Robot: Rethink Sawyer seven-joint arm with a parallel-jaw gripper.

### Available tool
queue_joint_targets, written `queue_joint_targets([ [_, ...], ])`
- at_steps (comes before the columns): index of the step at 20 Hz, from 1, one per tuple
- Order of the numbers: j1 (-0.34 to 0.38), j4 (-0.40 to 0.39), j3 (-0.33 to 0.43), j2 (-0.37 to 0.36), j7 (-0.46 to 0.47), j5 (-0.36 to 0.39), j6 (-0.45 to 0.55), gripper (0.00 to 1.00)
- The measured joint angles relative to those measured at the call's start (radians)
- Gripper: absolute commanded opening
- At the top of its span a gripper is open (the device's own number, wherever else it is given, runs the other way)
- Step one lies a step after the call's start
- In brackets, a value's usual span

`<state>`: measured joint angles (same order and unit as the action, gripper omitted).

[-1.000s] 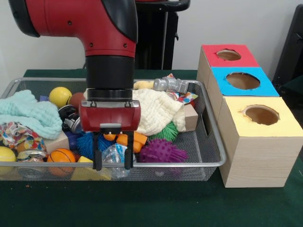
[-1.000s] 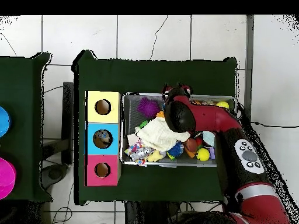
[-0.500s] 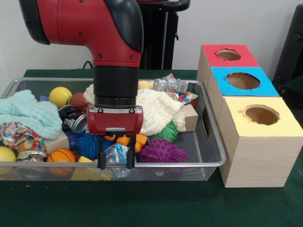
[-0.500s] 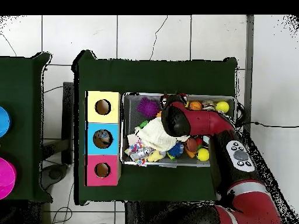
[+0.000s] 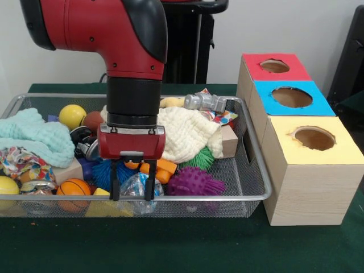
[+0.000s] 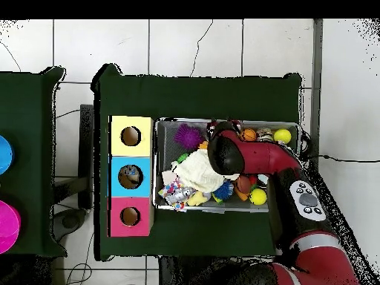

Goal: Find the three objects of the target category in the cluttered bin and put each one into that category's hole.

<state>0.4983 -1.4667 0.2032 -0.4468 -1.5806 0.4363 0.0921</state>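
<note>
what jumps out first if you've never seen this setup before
The big red and black arm fills the middle of the front view, its gripper lowered with fingers apart around a crinkly clear plastic item near the front of the wire bin. The bin is crammed with balls, cloths and spiky toys. Beside it stand three boxes with holes, topped red, blue and yellow.

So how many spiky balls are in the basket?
3 that I can see: a purple one at the front of the basket, a green one peeking from under the cream cloth, and a blue one behind the gripper. More may hide under the cloths.
</note>
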Motion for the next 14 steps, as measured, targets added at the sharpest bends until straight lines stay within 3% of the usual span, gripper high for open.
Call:
queue_joint_targets([
  [14, -0.035, -0.071, -0.112, 0.000, 0.000, -0.044, -0.013, 1.00],
])
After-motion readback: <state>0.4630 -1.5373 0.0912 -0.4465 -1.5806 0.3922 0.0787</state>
